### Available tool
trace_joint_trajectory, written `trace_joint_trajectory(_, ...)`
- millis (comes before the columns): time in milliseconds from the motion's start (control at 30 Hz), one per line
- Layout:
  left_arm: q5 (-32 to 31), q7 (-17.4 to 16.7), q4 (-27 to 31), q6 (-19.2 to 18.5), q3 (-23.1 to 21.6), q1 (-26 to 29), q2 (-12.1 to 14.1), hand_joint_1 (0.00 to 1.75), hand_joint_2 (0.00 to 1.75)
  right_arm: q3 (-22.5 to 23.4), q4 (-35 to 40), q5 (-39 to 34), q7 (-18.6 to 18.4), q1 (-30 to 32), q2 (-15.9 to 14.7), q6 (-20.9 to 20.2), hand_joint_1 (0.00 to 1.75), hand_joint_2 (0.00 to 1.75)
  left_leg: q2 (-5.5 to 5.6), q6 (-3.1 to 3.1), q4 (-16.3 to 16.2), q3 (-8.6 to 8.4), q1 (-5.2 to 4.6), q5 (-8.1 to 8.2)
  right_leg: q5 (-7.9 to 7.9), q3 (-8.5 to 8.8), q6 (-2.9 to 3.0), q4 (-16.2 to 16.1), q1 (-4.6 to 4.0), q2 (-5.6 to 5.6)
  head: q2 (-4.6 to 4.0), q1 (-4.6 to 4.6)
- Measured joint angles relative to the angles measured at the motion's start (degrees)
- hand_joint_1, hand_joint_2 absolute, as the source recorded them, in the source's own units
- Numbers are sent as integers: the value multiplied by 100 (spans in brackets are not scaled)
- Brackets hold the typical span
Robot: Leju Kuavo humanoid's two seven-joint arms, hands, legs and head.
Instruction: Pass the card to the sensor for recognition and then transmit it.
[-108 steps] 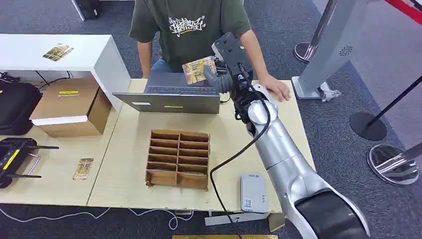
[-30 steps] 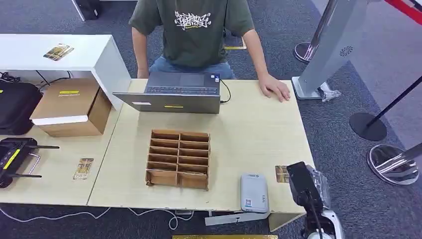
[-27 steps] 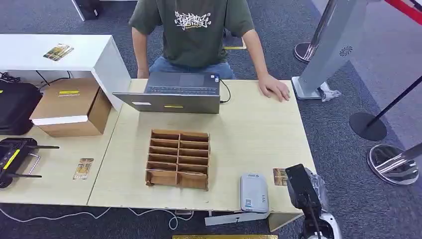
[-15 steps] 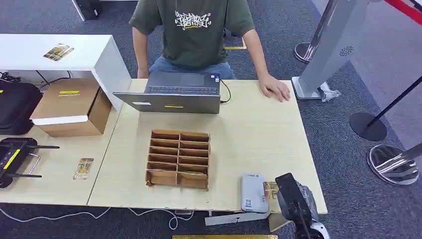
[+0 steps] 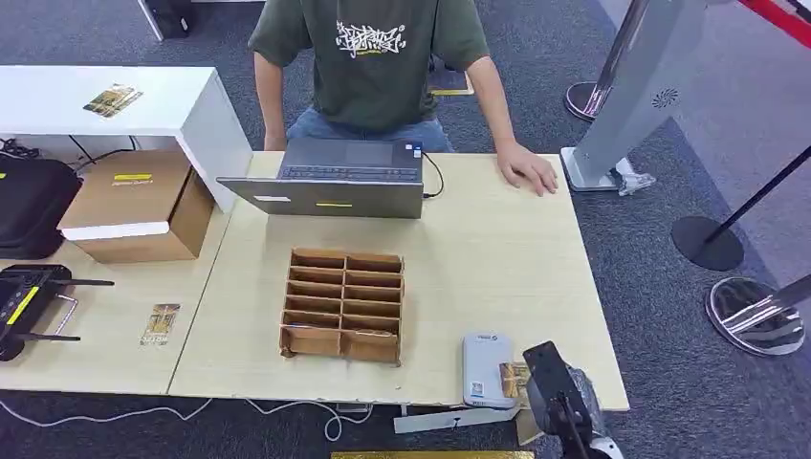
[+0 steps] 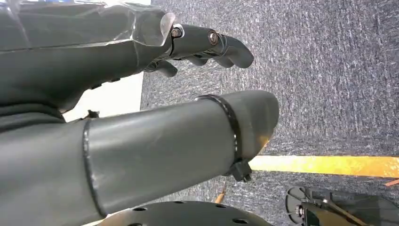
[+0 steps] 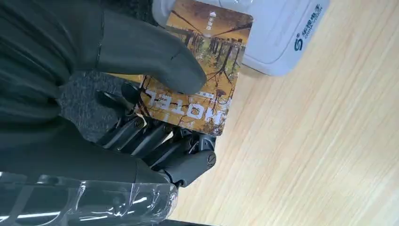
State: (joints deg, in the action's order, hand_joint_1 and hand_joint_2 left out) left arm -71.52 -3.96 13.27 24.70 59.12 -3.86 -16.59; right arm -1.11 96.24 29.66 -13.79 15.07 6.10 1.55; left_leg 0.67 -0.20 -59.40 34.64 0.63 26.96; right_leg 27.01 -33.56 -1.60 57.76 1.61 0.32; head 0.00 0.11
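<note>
My right hand (image 5: 550, 382) holds a golden hotel card (image 5: 515, 379) at the table's near right edge. The card (image 7: 200, 92) is pinched between the thumb (image 7: 141, 52) and the fingers (image 7: 164, 141) below it. Its far edge overlaps the white card sensor (image 5: 488, 369), a flat rounded box (image 7: 277, 33) lying on the table. My left hand (image 6: 141, 117) hangs over grey carpet with its fingers (image 6: 211, 42) apart and nothing in it.
A cardboard divider box (image 5: 342, 305) stands mid-table. An open laptop (image 5: 330, 180) sits at the far edge before a seated person (image 5: 373, 57), whose hand (image 5: 528, 167) rests on the table. Another card (image 5: 160, 323) lies on the left table beside a cardboard carton (image 5: 134, 206).
My right arm came back from near the person down to the near right corner, then slid the card leftward until it reached the sensor.
</note>
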Motion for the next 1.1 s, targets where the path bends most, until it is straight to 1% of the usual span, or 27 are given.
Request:
trace_joint_trajectory(400, -9, 2, 0, -2, 2, 0, 0, 0, 0, 0, -107, 0, -15, -20, 20, -15, 175, 175, 0, 0, 0, 0, 0, 0, 0, 1, 0, 0, 0, 0, 0, -2)
trace_joint_trajectory(533, -42, 9, 0, -11, 0, -2, 0, 0, 0, -9, -271, -20, -48, -149, 20, -122, 175, 175, 0, 0, 0, -1, 0, 0, 0, 1, 0, 0, 0, 2, 0, -2)
trace_joint_trajectory(733, -20, 20, 0, -9, 2, -4, 0, 0, 0, -63, -570, 2, -94, -404, 48, -127, 175, 175, 0, 0, 0, -3, 0, -1, 0, 3, 0, 0, 0, 0, 0, -2)
trace_joint_trajectory(1100, 17, 18, 0, -2, 2, -2, -4, 0, 0, -66, -640, 146, -166, -450, 50, -85, 175, 175, 0, 1, 0, -2, 0, 0, 0, 3, -1, 0, 0, 1, 0, -2)
